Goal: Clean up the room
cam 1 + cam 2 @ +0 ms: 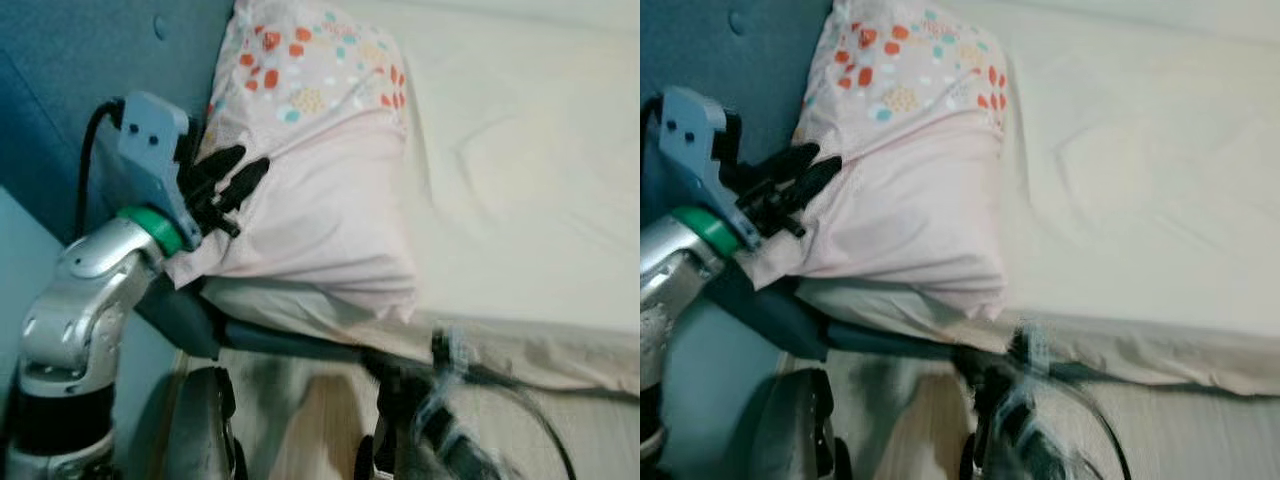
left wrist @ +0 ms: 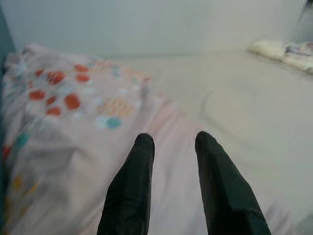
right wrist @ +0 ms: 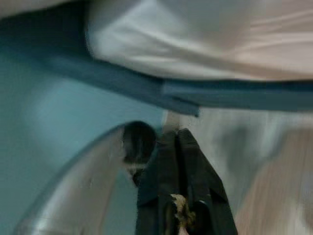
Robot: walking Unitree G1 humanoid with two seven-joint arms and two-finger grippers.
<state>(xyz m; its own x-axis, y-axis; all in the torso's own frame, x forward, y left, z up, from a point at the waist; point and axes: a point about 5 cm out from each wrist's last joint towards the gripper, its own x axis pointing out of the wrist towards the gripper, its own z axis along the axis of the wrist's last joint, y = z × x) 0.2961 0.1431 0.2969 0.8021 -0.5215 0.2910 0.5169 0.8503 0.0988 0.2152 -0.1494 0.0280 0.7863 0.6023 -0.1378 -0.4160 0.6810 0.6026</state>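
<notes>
A pale pink pillow (image 1: 310, 170) with orange and teal dots lies at the head of the bed, against the blue headboard (image 1: 60, 80). My left gripper (image 1: 232, 178) is at the pillow's left edge, its black fingers held above the fabric. In the left wrist view the left gripper (image 2: 173, 142) is open over the pillow (image 2: 73, 112), with nothing between the fingers. My right gripper (image 3: 176, 134) hangs low beside the bed, blurred, its fingers pressed together and shut. The right arm (image 1: 430, 410) shows below the mattress edge.
The cream sheet (image 1: 520, 160) covers the bed to the right of the pillow. A blue bed frame (image 1: 250, 335) runs under the mattress, with wooden floor (image 1: 320, 430) below. Some pale bedding (image 2: 288, 51) lies at the bed's far end.
</notes>
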